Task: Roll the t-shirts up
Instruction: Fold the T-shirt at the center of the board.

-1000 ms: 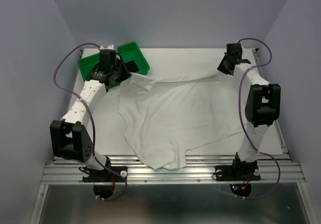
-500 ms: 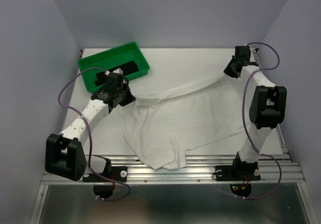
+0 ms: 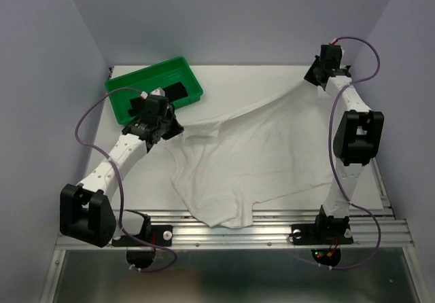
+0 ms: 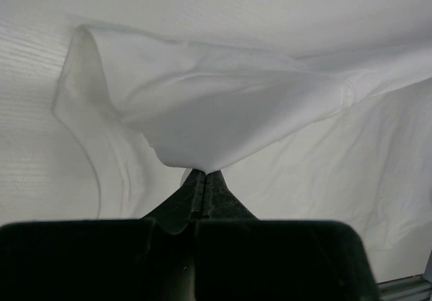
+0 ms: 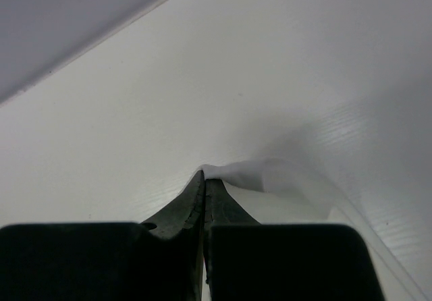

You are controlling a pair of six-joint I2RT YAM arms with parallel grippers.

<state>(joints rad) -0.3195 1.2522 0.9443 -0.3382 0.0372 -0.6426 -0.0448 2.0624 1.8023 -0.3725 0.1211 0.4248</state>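
Observation:
A white t-shirt [image 3: 251, 157] lies spread over the middle of the table, its far edge pulled up into a taut line between my two grippers. My left gripper [image 3: 177, 127] is shut on the shirt's far left corner, and the cloth [image 4: 223, 112] bunches just past the closed tips of that gripper [image 4: 204, 173]. At the table's far right, my right gripper [image 3: 312, 81] is shut on the other corner; a thin fold of white fabric [image 5: 283, 177] leaves the tips of this gripper [image 5: 204, 175]. A black cloth [image 3: 175, 90], seemingly the black t-shirt, lies in the tray.
A green plastic tray [image 3: 122, 85] stands at the far left, right behind my left wrist. The shirt's near hem [image 3: 221, 218] reaches the table's front edge by the metal rail. Grey walls close in the back and both sides.
My left gripper has come away from the tray toward the near side, dragging the shirt corner. The right gripper has gone farther back and right. The far edge of the shirt is now stretched tighter.

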